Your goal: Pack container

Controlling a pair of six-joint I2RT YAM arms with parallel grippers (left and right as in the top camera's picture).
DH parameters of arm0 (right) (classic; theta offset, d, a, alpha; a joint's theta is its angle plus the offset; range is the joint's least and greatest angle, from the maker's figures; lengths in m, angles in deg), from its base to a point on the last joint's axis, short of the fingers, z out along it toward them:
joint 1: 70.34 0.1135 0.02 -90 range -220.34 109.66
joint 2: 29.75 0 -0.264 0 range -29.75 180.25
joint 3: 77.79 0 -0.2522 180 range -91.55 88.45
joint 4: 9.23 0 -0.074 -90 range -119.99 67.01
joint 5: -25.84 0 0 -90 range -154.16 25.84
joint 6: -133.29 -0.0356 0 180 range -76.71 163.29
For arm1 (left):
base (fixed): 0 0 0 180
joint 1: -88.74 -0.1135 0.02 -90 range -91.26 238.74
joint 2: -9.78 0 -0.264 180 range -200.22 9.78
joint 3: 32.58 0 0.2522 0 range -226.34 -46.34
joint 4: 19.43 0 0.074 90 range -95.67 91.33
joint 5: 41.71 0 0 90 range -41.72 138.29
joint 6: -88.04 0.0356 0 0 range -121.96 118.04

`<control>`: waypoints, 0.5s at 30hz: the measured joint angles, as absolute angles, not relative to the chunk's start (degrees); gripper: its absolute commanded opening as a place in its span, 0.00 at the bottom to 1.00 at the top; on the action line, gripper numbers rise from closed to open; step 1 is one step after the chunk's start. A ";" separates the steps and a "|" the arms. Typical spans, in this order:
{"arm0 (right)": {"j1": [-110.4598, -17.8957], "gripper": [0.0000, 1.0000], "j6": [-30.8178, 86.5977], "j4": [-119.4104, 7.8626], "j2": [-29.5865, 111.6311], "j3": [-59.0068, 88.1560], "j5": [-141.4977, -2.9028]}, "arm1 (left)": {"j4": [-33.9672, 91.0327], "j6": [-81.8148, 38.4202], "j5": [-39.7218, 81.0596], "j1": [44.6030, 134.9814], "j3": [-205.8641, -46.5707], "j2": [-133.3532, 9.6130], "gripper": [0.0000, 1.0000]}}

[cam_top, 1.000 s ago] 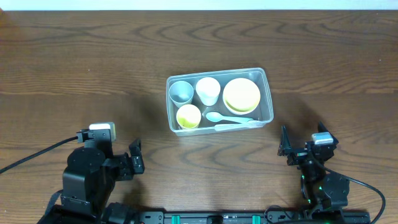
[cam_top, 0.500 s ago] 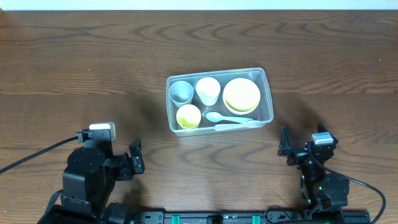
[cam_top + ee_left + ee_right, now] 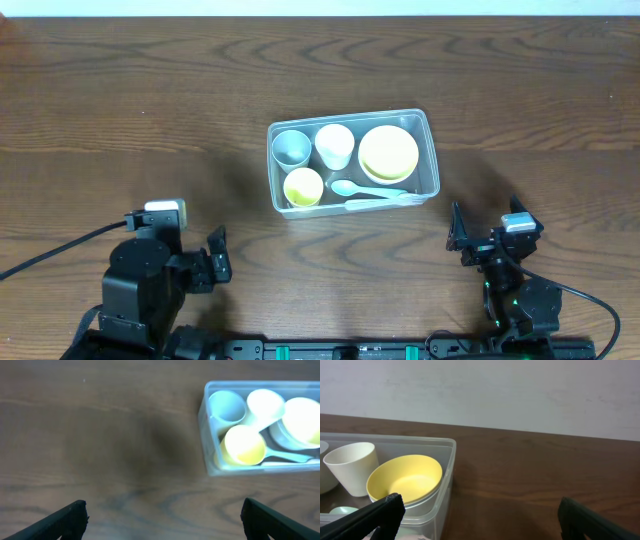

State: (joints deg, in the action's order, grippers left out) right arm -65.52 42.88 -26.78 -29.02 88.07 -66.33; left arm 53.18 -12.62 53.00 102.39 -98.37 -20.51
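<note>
Centred in the overhead frame, the clear container [image 3: 434, 165] holds a white cup [image 3: 334, 145], yellow bowl [image 3: 388, 152] and spoon [image 3: 352, 188]. Along the bottom edge, the left gripper [image 3: 164, 507] and right gripper [image 3: 480, 505] are spread wide, empty.

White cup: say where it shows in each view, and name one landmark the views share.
Overhead: the white cup is near centre, middle of the far row in the container.
Left wrist: upper right, right of the grey cup.
Right wrist: left edge, beside the yellow bowl.
Shared landmark: the container rim, seen in all three.
</note>
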 measured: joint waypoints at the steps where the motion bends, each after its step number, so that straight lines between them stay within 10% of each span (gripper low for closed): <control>1: -65.52 0.99 42.88 -26.78 -29.02 88.07 -66.33 | 53.59 -12.53 52.91 101.21 -98.31 -20.42 0.98; 15: -65.52 0.99 42.86 -26.78 -29.04 88.07 -66.64 | 30.27 -10.58 52.58 90.37 -69.39 2.07 0.98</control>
State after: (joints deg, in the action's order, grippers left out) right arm -65.52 42.86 -26.78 -29.04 88.07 -66.64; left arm 30.27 -10.58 52.58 90.37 -69.39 2.07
